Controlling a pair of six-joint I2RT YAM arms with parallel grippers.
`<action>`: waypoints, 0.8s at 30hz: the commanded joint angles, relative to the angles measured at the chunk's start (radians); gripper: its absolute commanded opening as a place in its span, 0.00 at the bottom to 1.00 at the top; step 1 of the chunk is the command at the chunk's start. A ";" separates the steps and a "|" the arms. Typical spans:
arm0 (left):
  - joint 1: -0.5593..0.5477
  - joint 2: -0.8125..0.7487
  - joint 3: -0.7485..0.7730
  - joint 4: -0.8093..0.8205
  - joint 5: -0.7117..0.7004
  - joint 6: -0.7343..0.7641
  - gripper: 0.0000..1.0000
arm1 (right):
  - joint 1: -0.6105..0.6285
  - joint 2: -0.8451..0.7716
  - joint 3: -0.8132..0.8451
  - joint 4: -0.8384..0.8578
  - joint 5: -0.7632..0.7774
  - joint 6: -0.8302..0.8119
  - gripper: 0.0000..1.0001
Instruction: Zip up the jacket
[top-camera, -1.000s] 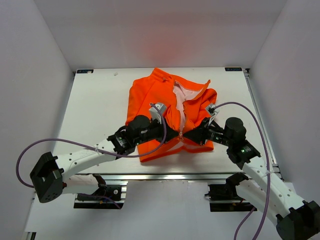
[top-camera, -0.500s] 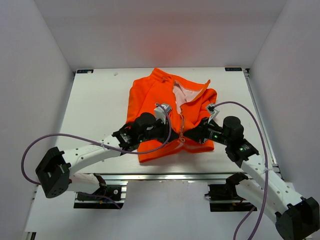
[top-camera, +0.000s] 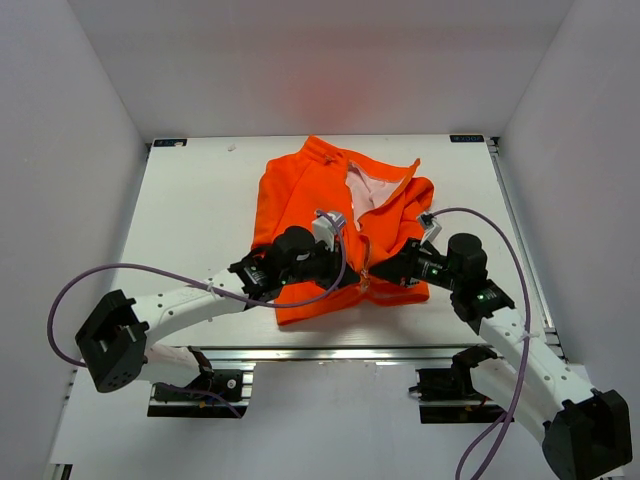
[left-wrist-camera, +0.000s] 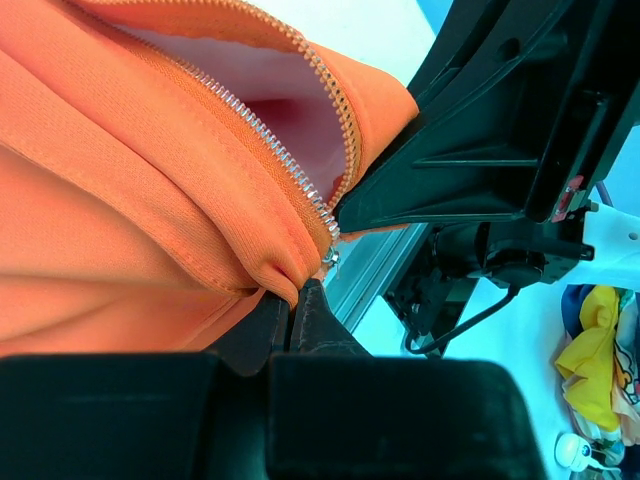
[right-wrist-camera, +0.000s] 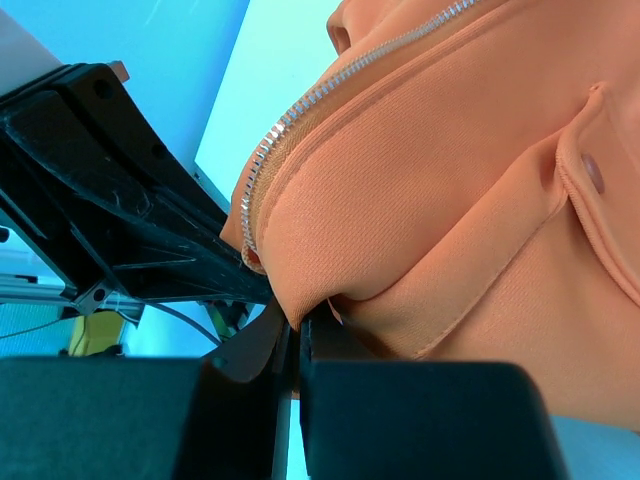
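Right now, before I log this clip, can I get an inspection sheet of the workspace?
Surface: white table, jacket at its middle.
Job's things: orange jacket lying crumpled, zipper undone, pale lining showing.
Clutter: nothing seen.
Grippers: left gripper shut on the jacket's hem beside the zipper; right gripper shut on the opposite front edge.
Cables: purple cables loop from both wrists.
Surroundings: white walls on three sides.

We see white shells and black joint housings on our left arm (top-camera: 190, 300) and right arm (top-camera: 535, 375). A lilac left cable (top-camera: 130, 266) and right cable (top-camera: 480, 211) loop off them. The left claw (left-wrist-camera: 291, 312) and right claw (right-wrist-camera: 297, 328) are matte black. A green light (top-camera: 487, 296) glows on the right arm.
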 joint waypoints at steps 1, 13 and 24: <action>-0.040 -0.010 -0.057 -0.215 0.165 -0.007 0.00 | -0.050 -0.021 0.025 0.273 0.135 0.043 0.00; -0.011 0.105 0.087 -0.209 0.210 -0.015 0.00 | -0.052 0.010 -0.009 -0.029 0.090 -0.064 0.00; 0.176 0.204 0.063 -0.034 0.556 -0.174 0.00 | -0.047 0.062 0.135 -0.302 0.097 -0.249 0.50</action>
